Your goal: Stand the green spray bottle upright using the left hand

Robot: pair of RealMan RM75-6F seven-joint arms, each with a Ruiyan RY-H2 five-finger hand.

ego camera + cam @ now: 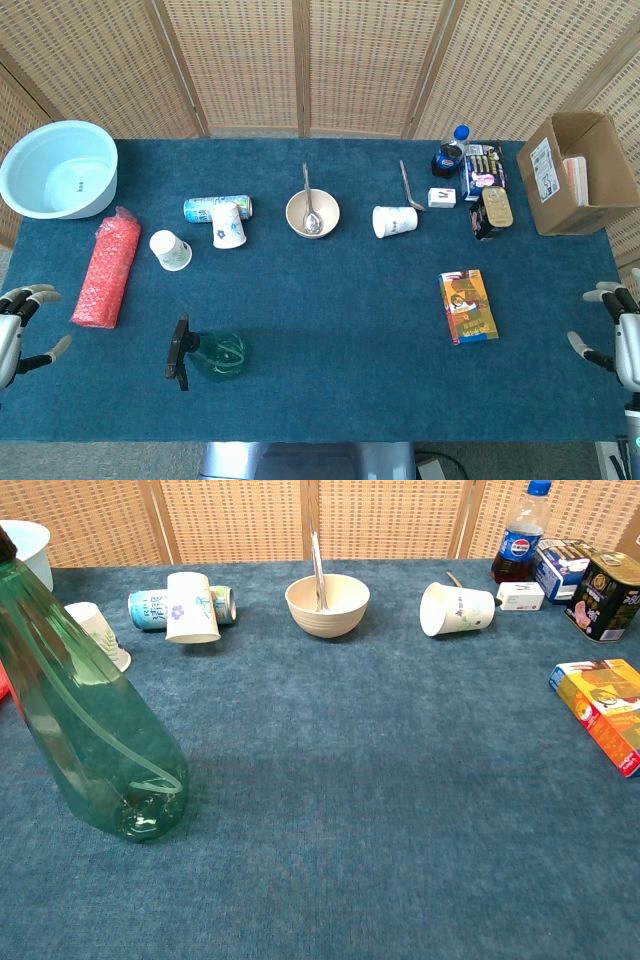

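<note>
The green spray bottle [212, 354] with its black trigger head stands upright on the blue table near the front left; in the chest view the bottle [85, 730] fills the left side, and neither hand appears there. My left hand [18, 336] hangs open at the far left edge of the head view, well away from the bottle, holding nothing. At the far right edge my right hand [618, 332] is open too, fingers apart.
A red bubble-wrap roll [105, 268] lies left of the bottle, with a pale blue basin [57, 168] behind it. Paper cups [170, 250], a can [205, 207], a bowl with a spoon [312, 212], a yellow box [468, 306], a cola bottle [449, 155], tins and a cardboard box [576, 172] sit further back and right.
</note>
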